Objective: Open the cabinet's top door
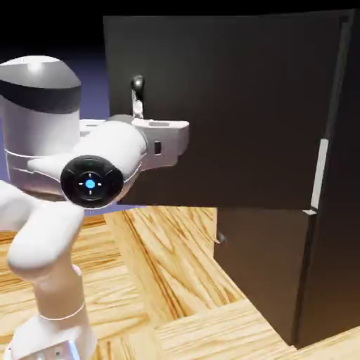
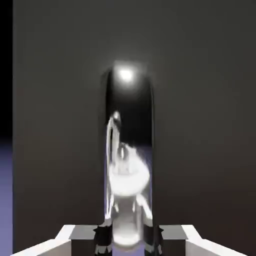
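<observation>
Tool (image 2: 128, 241) looks clamped on the upright handle (image 2: 129, 105), whose long axis runs up-down along the top door (image 1: 239, 105), already ajar at the arm's fingertips, so next pull should arc away from the cabinet (image 1: 337, 260); no readable labels or brands.

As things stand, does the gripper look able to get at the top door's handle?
Yes, it seems so: the gripper is already at the handle, its fingertips closed on either side of the bar, and nothing shows between the hand and the top door.
</observation>
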Robot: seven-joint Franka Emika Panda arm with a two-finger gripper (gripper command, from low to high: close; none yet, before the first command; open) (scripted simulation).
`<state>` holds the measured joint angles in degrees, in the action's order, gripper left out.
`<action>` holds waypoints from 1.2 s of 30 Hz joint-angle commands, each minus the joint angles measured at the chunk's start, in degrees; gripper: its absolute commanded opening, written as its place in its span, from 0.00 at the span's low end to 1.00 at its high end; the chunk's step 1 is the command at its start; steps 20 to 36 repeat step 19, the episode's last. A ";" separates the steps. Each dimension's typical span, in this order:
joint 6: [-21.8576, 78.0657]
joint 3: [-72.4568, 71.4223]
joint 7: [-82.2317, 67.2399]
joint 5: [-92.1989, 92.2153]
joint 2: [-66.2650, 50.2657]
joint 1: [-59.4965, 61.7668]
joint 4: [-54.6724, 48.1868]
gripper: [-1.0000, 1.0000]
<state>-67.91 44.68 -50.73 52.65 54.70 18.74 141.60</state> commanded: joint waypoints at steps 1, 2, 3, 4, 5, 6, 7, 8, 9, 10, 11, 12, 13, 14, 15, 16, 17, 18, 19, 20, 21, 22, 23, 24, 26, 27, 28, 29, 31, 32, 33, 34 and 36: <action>1.68 2.02 -0.53 -1.02 -1.52 -2.08 -2.06 0.00; 3.34 3.98 -1.01 -1.94 -2.92 -4.16 -4.07 0.00; 4.93 5.88 -1.45 -2.77 -4.21 -6.23 -6.03 0.00; 6.46 7.75 -1.86 -3.52 -5.41 -8.31 -7.94 0.00; 7.93 9.59 -2.23 -4.20 -6.51 -10.39 -9.81 0.00; 9.33 11.39 -2.55 -4.82 -7.51 -12.46 -11.62 0.00; 10.61 13.15 -2.81 -5.40 -8.36 -14.54 -13.35 0.00; 11.84 14.88 -3.02 -5.93 -9.12 -16.62 -15.05 0.00; 13.06 16.61 -3.23 -6.42 -9.85 -18.69 -16.73 0.00; 14.23 18.31 -3.40 -6.88 -10.49 -20.77 -18.37 0.00; 15.33 19.99 -3.52 -7.31 -11.02 -22.85 -19.97 0.00; 16.36 21.64 -3.58 -7.72 -11.44 -24.92 -21.53 0.00; 17.35 23.26 -3.60 -8.11 -11.78 -27.00 -23.06 0.00; 18.29 24.86 -3.59 -8.48 -12.06 -29.08 -24.57 0.00; 19.19 26.42 -3.51 -8.84 -12.23 -31.15 -26.05 0.00; 20.02 27.93 -3.36 -9.19 -12.26 -33.23 -27.52 0.00; 20.85 29.42 -3.17 -9.54 -12.23 -35.33 -28.98 0.00; 21.56 30.72 -2.99 -9.84 -12.16 -37.17 -30.27 0.00; 21.56 30.73 -2.99 -9.84 -12.16 -37.17 -30.27 1.00; 21.56 30.73 -2.99 -9.84 -12.16 -37.17 -30.27 1.00; 21.56 30.73 -2.99 -9.84 -12.16 -37.17 -30.27 1.00; 21.56 30.73 -2.99 -9.84 -12.16 -37.17 -30.27 1.00; 21.56 30.73 -2.99 -9.84 -12.16 -37.17 -30.27 1.00; 21.56 30.73 -2.99 -9.84 -12.16 -37.17 -30.27 1.00; 21.56 30.73 -2.99 -9.84 -12.16 -37.17 -30.27 1.00; 21.56 30.73 -2.99 -9.84 -12.16 -37.17 -30.27 1.00; 21.56 30.73 -2.99 -9.84 -12.16 -37.17 -30.27 1.00; 21.56 30.73 -2.99 -9.84 -12.16 -37.17 -30.27 1.00; 21.56 30.73 -2.99 -9.84 -12.16 -37.17 -30.27 1.00; 21.56 30.73 -2.99 -9.84 -12.16 -37.17 -30.27 1.00; 21.56 30.73 -2.99 -9.84 -12.16 -37.17 -30.27 1.00; 21.56 30.73 -2.99 -9.84 -12.16 -37.17 -30.27 1.00; 21.56 30.73 -2.99 -9.84 -12.16 -37.17 -30.27 1.00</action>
